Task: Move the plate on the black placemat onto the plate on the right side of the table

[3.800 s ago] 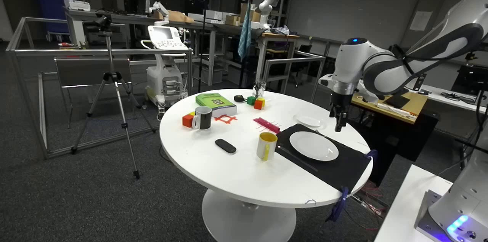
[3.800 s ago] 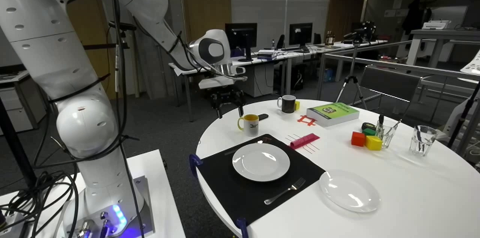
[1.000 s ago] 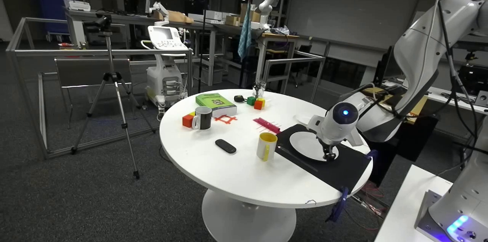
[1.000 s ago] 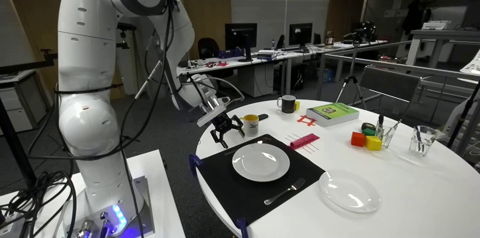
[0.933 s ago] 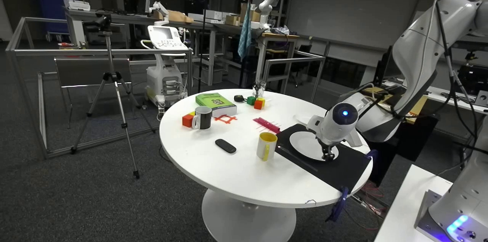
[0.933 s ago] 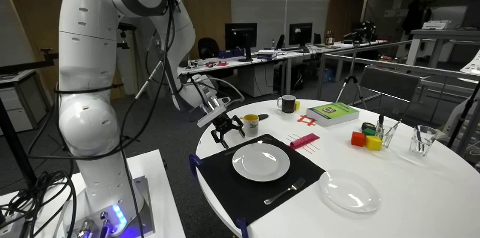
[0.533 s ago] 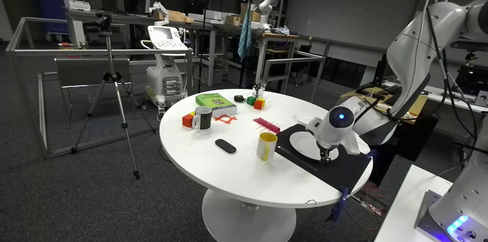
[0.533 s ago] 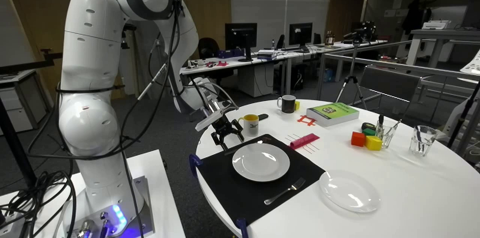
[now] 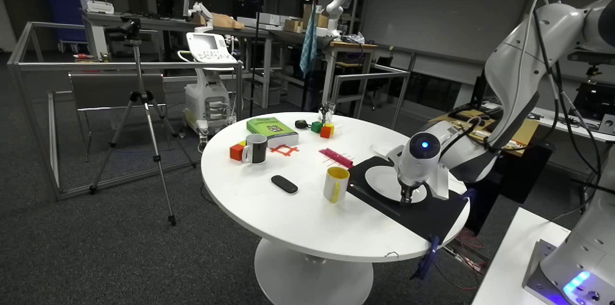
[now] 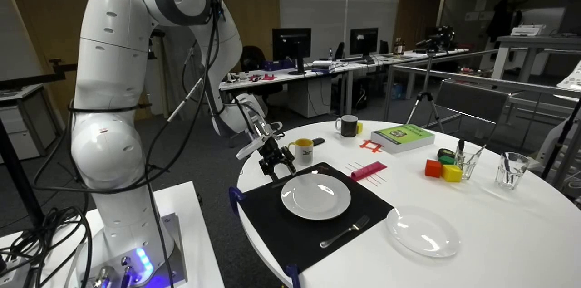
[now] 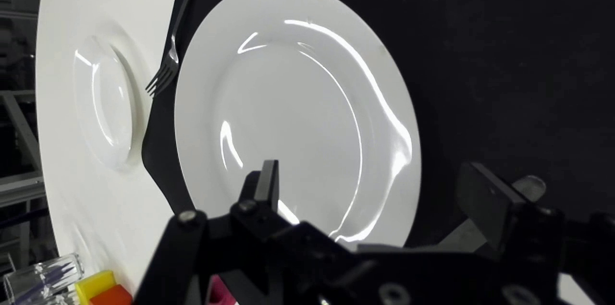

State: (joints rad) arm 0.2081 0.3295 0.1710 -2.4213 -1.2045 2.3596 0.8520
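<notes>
A white plate (image 10: 316,196) lies flat on the black placemat (image 10: 281,229); the plate also shows in an exterior view (image 9: 383,182) and in the wrist view (image 11: 298,103). A second, smaller-looking white plate (image 10: 423,231) lies on the bare table beyond the fork; it also shows in the wrist view (image 11: 103,103). In an exterior view, this plate (image 9: 378,150) is partly hidden by the arm. My gripper (image 10: 284,175) is tilted, open and empty at the mug-side rim of the placemat plate. In the wrist view the gripper's fingers (image 11: 375,185) are wide apart, one over the plate, one outside its rim.
A yellow-lined mug (image 10: 302,152) stands close beside my gripper. A fork (image 10: 345,231) lies on the placemat between the plates. A knife-like utensil (image 11: 466,237) is partly hidden by the gripper. Blue clamps (image 10: 236,199) hold the table edge. Blocks (image 10: 433,168) and glasses stand farther back.
Over several seconds my gripper has come down from high above the table to the plate's rim and tilted. In the last second it has shifted slightly toward the mug side. The plates have not moved.
</notes>
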